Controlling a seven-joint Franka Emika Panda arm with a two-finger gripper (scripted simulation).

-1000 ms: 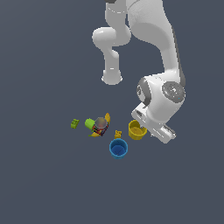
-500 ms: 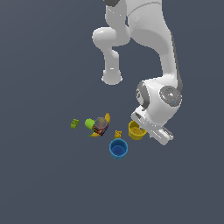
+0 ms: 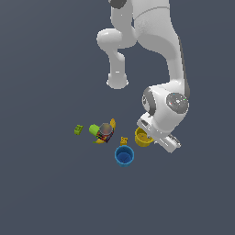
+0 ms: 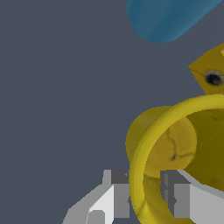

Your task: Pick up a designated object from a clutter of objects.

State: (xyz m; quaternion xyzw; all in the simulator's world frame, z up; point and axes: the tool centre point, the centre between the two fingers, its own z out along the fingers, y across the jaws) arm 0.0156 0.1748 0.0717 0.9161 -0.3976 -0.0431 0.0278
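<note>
1. The white robot arm's gripper [image 4: 146,199] was down at the round, tapered yellow plastic cup [image 3: 142,137], which stood upright on the plain grey floor just beside the round blue plastic cup [image 3: 124,155], nowhere near the floor's edges.
2. Looked like the grasp step: one finger [image 4: 119,197] outside the rim, the other inside. Honestly couldn't tell if they were clamped yet.
3. Next move, I'd guess: squeeze the wall, then lift straight up.
4. The exterior view hid the fingers behind the wrist; only the wrist view showed them straddling the rim. The curved yellow banana [image 3: 111,125] showed clearly only from outside.
</note>
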